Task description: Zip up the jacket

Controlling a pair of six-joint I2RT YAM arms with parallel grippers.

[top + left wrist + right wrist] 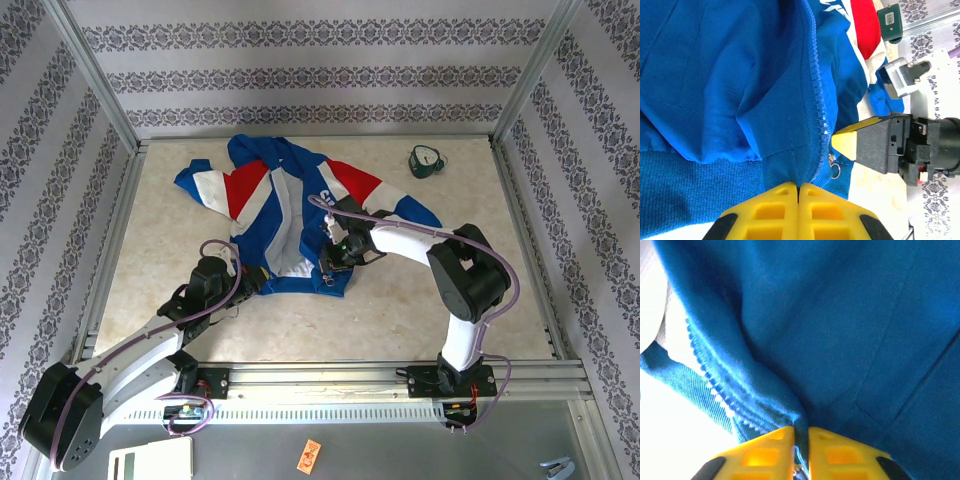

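Royal-blue, red and white track jacket (262,225) lies on the beige table (400,310) toward 11 o'clock. Its hem is pinched by the left gripper (798,186); the right gripper (800,432) pinches fabric at the zipper (817,100). Dark green mug (427,160), 1 o'clock, contents indiscernible.

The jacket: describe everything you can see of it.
The jacket is royal-blue, soft-looking cloth with red and white panels on chest and sleeves, white lettering and a ribbed hem. It lies front-up on the table, sleeves spread, hem toward the arms, its front parted over what looks like white lining. Blue zipper teeth run along one edge, with a small metal ring near their lower end. The left gripper and the right gripper are each shut on cloth by the zipper's foot.
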